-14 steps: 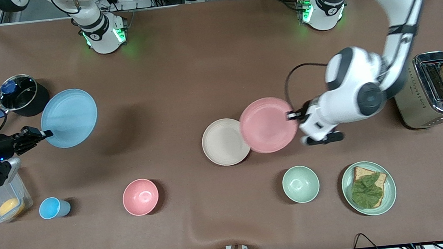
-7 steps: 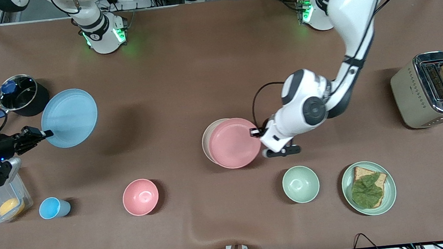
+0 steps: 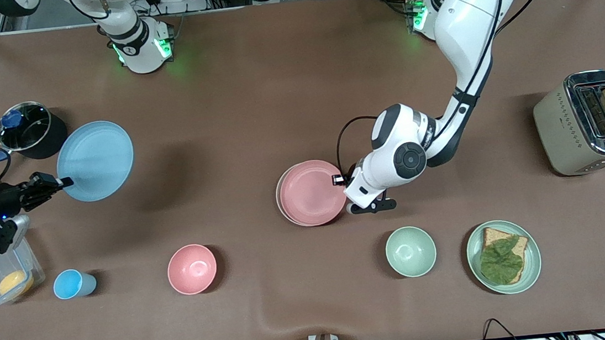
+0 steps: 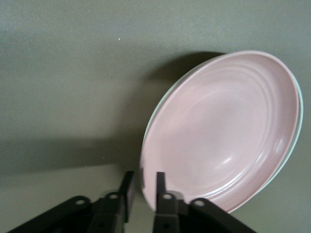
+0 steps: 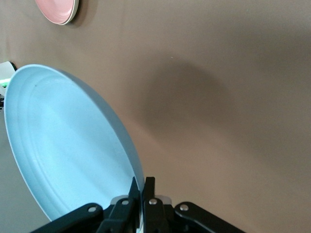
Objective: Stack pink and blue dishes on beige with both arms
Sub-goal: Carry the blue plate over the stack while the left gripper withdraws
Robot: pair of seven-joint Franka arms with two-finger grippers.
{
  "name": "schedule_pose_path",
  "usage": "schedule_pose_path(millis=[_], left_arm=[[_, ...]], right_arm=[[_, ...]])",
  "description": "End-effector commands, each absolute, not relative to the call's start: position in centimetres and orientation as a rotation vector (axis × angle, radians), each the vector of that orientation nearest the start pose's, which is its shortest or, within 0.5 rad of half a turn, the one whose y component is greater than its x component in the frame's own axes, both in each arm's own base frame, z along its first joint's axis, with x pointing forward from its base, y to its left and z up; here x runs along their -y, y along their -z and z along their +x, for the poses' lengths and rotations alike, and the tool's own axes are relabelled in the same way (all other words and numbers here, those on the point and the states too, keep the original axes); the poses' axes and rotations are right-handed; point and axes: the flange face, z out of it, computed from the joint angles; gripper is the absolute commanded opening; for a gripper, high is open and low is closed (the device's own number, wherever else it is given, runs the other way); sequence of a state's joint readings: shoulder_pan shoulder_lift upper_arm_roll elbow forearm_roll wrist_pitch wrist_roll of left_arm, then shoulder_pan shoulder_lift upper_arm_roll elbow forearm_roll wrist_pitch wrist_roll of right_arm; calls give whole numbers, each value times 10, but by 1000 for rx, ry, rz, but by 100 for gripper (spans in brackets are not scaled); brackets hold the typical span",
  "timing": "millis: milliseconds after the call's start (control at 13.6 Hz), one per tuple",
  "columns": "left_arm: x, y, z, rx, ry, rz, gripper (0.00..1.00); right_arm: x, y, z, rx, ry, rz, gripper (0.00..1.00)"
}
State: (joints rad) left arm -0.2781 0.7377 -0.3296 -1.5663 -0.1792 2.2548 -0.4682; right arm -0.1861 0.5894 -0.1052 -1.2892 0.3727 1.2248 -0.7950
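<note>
The pink plate (image 3: 309, 192) lies on the beige plate (image 3: 279, 199), which shows only as a thin pale rim under it. My left gripper (image 3: 337, 179) is low at the pink plate's edge, toward the left arm's end. In the left wrist view its fingers (image 4: 127, 187) stand open astride the pink plate (image 4: 223, 131) rim, with a gap on one side. The light blue plate (image 3: 95, 160) hangs tilted above the table near the pot, and my right gripper (image 3: 65, 183) is shut on its rim. The right wrist view shows that grip (image 5: 141, 187) on the blue plate (image 5: 63, 150).
A black pot (image 3: 29, 129) with a glass lid stands beside the blue plate. Nearer the camera are a plastic container (image 3: 1, 274), blue cup (image 3: 72, 284), pink bowl (image 3: 192, 268), green bowl (image 3: 411, 251) and green plate (image 3: 533, 259) with a sandwich. A toaster (image 3: 586, 123) stands at the left arm's end.
The left arm carried the pink plate over the beige plate and lowered it onto it; its fingers now stand apart at the rim. The right arm held still with the blue plate.
</note>
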Motion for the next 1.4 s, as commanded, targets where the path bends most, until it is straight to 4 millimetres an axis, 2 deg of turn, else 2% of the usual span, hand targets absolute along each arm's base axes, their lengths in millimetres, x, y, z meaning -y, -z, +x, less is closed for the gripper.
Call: schedule_pose_path(millis=[0,147,221,368,515,662,810,883,1030,1325], left_arm=[[380,-257,593,88,-290,-3425,100],[364,-297,598,19,-221,-3375,100],[350,-325,603,-69,-120,-3300,100],[316,-365,613,-120,-11,-3198,100],[284,-404,621,-173,45,-3150,100],[237,-443,629,-179,81,-3131,100],[197,-466,636,-210,110,-3121,100],[185,-479,636,-193,122,-3114,100],[159,-486,637,-152,98,-3101,100],[130,-509,642,-85,90,-3098,100]], right_arm=[[125,-384,631,603,-496,-2394,0],[104,-383,636,589,-519,-2410,0],[85,-384,640,545,-553,-2431,0],[41,-385,646,456,-598,-2451,0],[-11,-375,661,357,-580,-2514,0],[-76,-358,673,260,-573,-2583,0],[-127,-336,682,170,-519,-2591,0],[-151,-323,683,148,-504,-2608,0],[-188,-301,684,75,-467,-2629,0],[-255,-263,679,1,-396,-2646,0]])
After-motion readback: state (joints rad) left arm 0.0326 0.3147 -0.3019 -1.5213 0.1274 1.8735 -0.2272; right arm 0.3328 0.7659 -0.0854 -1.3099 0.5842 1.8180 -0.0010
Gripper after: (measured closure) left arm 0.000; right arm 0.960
